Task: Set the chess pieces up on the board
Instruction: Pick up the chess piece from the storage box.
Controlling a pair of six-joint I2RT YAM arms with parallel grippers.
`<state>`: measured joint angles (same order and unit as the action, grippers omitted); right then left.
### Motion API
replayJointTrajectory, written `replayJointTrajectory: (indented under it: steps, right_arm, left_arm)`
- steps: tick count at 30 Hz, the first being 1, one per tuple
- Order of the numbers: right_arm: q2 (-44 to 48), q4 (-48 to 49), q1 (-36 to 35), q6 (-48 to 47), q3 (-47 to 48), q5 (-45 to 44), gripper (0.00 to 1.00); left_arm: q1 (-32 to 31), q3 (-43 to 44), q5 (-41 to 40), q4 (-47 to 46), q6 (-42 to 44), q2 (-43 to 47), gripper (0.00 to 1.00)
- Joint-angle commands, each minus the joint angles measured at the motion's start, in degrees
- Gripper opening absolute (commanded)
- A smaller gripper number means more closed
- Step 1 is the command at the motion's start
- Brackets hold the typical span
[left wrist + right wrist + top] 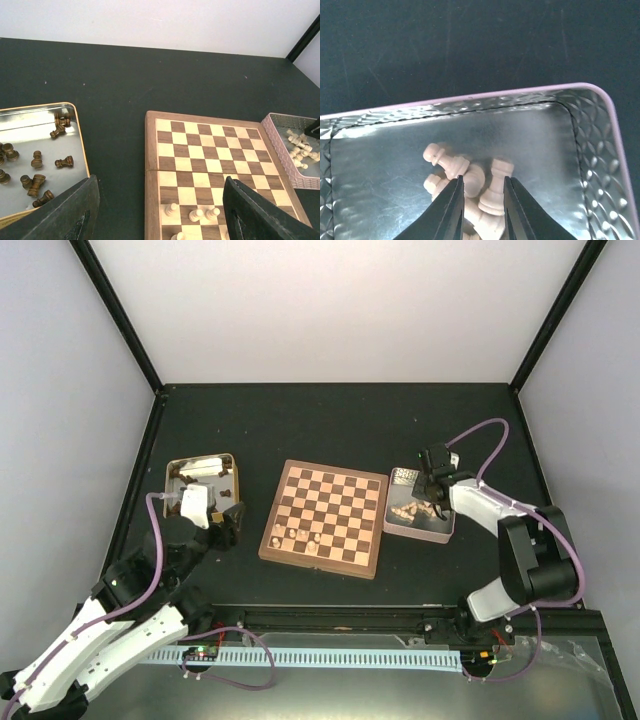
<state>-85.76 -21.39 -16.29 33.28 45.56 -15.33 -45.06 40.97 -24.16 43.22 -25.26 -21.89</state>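
Two tins flank the board (330, 505) on the table (330, 420): the gold tin (30, 130) on its left has dark pieces (64, 162) scattered inside, the pink tin (600, 150) on its right holds a heap of pale pieces (492, 192), and a few more stand on the board's near-left squares. Left pincer (160, 180) hangs spread wide and empty between gold tin and board; right pincer (481, 182) is down in the pink tin, fingers nearly together over the heap. Pinching one or not, can't tell.
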Motion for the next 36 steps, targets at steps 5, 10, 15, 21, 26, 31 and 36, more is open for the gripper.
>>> replayJointTrajectory:
  steps: [5, 10, 15, 21, 26, 31, 36]
  right_arm:
    - [-4.21, 4.49, 1.13, -2.05, 2.51, 2.44, 0.24]
    - [-4.92, 3.98, 1.35, -1.99, 2.43, 2.16, 0.2]
    - [-5.59, 3.7, 1.35, -2.22, 2.25, 2.4, 0.19]
    - [-6.58, 3.85, 1.35, -2.71, 2.35, 2.71, 0.18]
    - [-4.59, 3.79, 1.35, -3.41, 2.21, 1.47, 0.09]
    - [0.38, 2.04, 1.12, -4.04, 1.84, 1.1, 0.08]
    - [6.1, -0.25, -0.04, -4.8, 1.37, 2.95, 0.08]
  left_arm:
    - [0.23, -0.14, 0.01, -0.09, 0.78, -0.59, 0.7]
    - [0.23, -0.17, -0.01, -0.03, 0.75, -0.64, 0.7]
    - [0.23, -0.11, -0.01, 0.02, 0.68, -0.57, 0.7]
    - [0.23, -0.1, -0.07, 0.13, 0.71, -0.42, 0.7]
    - [0.22, -0.19, -0.09, 0.19, 0.65, -0.3, 0.7]
    - [0.23, -0.19, -0.07, 0.08, 0.71, -0.38, 0.7]
    - [0.23, -0.1, -0.1, -0.15, 0.78, -0.62, 0.7]
